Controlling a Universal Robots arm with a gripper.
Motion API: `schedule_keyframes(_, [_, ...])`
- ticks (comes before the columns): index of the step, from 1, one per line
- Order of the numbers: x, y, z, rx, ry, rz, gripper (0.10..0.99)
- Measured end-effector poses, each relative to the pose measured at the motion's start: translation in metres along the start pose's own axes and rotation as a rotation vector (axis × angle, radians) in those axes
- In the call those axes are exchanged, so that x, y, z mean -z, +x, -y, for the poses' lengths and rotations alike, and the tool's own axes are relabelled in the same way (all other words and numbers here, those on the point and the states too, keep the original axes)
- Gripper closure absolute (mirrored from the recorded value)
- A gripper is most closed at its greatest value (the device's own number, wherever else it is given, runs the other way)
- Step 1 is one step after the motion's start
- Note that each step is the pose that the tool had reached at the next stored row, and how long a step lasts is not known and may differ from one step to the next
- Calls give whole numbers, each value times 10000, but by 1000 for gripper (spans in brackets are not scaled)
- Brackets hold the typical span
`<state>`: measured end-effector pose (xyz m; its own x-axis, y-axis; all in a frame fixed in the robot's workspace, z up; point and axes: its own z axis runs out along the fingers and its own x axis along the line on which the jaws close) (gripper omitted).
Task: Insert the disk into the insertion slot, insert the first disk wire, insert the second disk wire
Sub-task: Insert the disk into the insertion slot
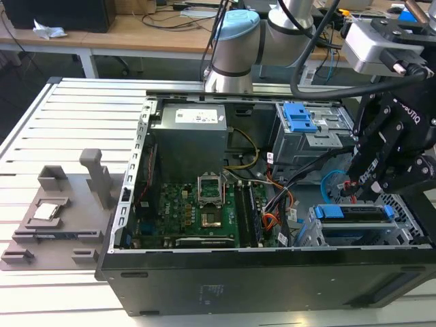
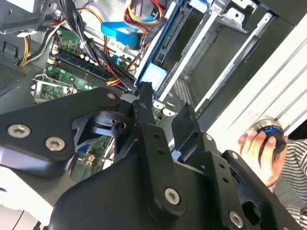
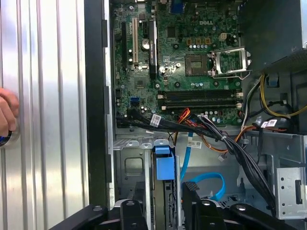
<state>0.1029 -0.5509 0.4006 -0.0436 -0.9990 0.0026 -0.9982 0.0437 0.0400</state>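
Fingers (image 3: 192,201) are apart with nothing clamped between them, as far as I can tell from both wrist views. They hang just over the silver-grey hard drive in its bright blue plastic caddy (image 1: 354,212).

That disk sits edge-up inside the grey perforated sheet-metal drive cage (image 1: 409,235), at 6 o'clock from the gripper (image 1: 364,191) in the exterior view, lined up with the gap between the fingers but not touching them. In the first wrist view the caddy's blue end (image 3: 164,165) pokes out of the cage.

My read: the disk step looks done or nearly done, and we're around the first wire. I can't see a connector on the drive.

Whatever move follows calls for fine aim in a cramped spot. The looped light-blue flat cable (image 1: 332,180) lies near the fingers at about 9 o'clock, and the bundle of black, orange and red wires (image 3: 192,127) crosses just beyond the cage.

Further out at 9 o'clock is the green motherboard (image 1: 197,211), all inside the black computer case (image 1: 238,286) on the white slatted surface (image 1: 68,122).
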Motion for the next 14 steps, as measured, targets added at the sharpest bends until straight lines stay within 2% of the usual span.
schedule_keyframes(4, [-1, 0, 0, 0, 0, 0, 663])
schedule_keyframes(6, [-1, 0, 0, 0, 0, 0, 788])
schedule_keyframes(7, [-1, 0, 0, 0, 0, 0, 788])
schedule_keyframes(10, [-2, 0, 0, 0, 0, 0, 969])
schedule_keyframes(14, [-3, 0, 0, 0, 0, 0, 980])
